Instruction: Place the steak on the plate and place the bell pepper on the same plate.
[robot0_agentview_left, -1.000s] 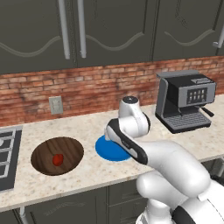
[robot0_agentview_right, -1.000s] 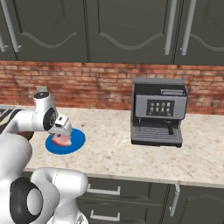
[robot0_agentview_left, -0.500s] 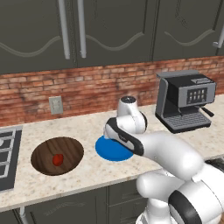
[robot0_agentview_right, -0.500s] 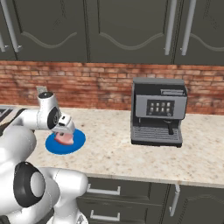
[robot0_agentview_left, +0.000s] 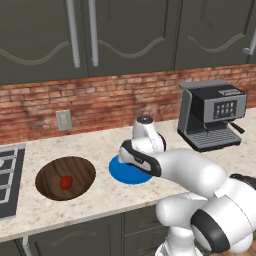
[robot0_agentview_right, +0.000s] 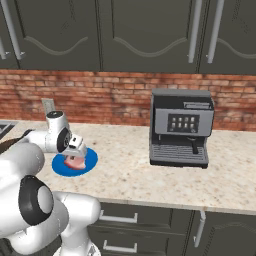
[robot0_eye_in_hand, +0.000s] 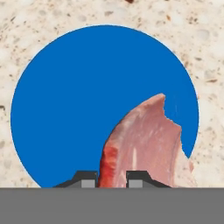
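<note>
Your gripper (robot0_eye_in_hand: 112, 177) hung over the plate (robot0_eye_in_hand: 70, 100) with the jaws narrowly apart and clamped on the steak (robot0_eye_in_hand: 146, 144); in the hand view the red edge of the meat sat pinched between the two dark tips. The rest of the slab fanned out past the tips across the plate's blue face, toward one side of it. From the right base view the steak (robot0_agentview_right: 76, 161) showed under the gripper (robot0_agentview_right: 77, 150), over the plate (robot0_agentview_right: 90, 162); whether the meat touched the blue you could not tell from these angles.

In the left base view your arm crossed in front of the plate (robot0_agentview_left: 122, 172) and hid its right part. The pepper (robot0_agentview_left: 65, 182) lay well to the left, on the board (robot0_agentview_left: 75, 170), apart from the plate. The stove (robot0_agentview_left: 7, 175) edged in at far left. The coffee machine (robot0_agentview_right: 182, 127) stood well to the right on the table (robot0_agentview_right: 130, 175), clear of your reach line. An outlet (robot0_agentview_left: 63, 120) sat on the brick wall (robot0_agentview_left: 100, 100), with dark cabinets (robot0_agentview_right: 125, 35) above.
</note>
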